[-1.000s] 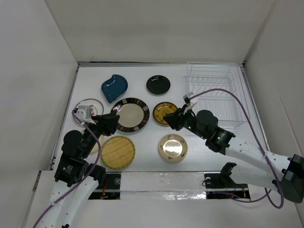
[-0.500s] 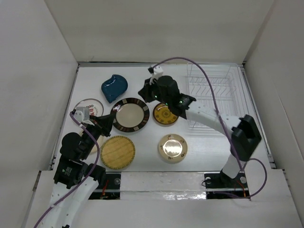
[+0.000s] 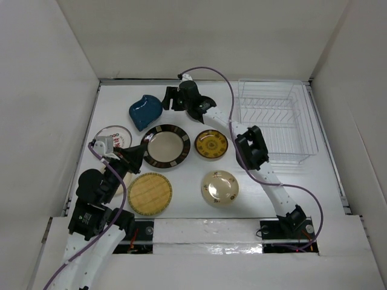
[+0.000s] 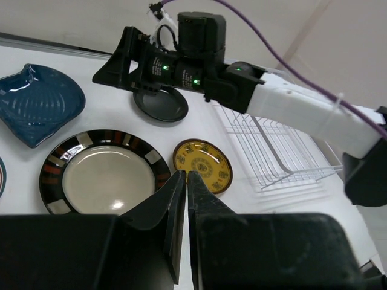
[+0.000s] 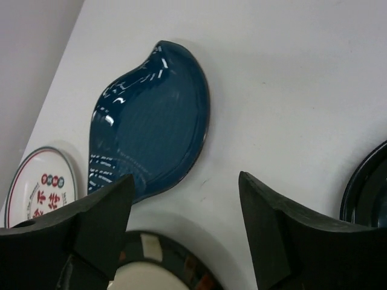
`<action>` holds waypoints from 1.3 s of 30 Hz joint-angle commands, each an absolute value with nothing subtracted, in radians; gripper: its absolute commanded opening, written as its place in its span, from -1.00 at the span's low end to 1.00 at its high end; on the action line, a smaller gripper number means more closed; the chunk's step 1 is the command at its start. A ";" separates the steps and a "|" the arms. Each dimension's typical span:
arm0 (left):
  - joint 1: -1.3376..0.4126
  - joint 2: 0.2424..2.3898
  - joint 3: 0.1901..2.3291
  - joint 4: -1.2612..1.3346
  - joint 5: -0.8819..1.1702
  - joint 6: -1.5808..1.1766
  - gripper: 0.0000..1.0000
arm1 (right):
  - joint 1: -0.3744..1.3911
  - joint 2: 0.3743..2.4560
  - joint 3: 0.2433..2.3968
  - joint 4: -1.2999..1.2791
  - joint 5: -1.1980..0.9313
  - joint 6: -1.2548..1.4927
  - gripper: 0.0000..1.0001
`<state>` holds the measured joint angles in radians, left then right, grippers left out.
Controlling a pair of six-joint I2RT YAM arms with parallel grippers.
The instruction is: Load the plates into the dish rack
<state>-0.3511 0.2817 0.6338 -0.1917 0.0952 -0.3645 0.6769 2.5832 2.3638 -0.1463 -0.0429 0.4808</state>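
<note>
The right gripper (image 5: 187, 208) is spread wide and has hold of nothing. In its wrist view the teal-blue plate (image 5: 151, 121) fills the upper left, just past the two fingers (image 5: 109, 220), and bare white table (image 5: 284, 90) shows in the gap. Can't tell if the tips touch the table. From overhead the arm reaches to the upper middle of the frame, with the gripper just right of the teal plate. The glossy black plate (image 4: 162, 106) sits right under that wrist, mostly covered from above, and only its edge shows at the right of the wrist view.

The left gripper (image 4: 185, 181) is at lower left overhead, its fingers pressed together on nothing, over the near edge of the striped-rim plate (image 3: 165, 145).

The white plate with red marks (image 3: 115, 136) is at the left edge. The yellow-patterned plate (image 3: 211, 144) is mid-frame, with the cream plate (image 3: 220, 187) and the tan woven plate (image 3: 150, 193) lower down. All of them lie flat on the table. The dish rack (image 3: 275, 121) stands at upper right, well apart from the open gripper.
</note>
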 commanded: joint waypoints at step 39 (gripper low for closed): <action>-0.345 0.166 0.640 -0.163 0.060 -0.368 -0.72 | 0.699 2.869 2.583 0.227 -0.144 1.016 -0.66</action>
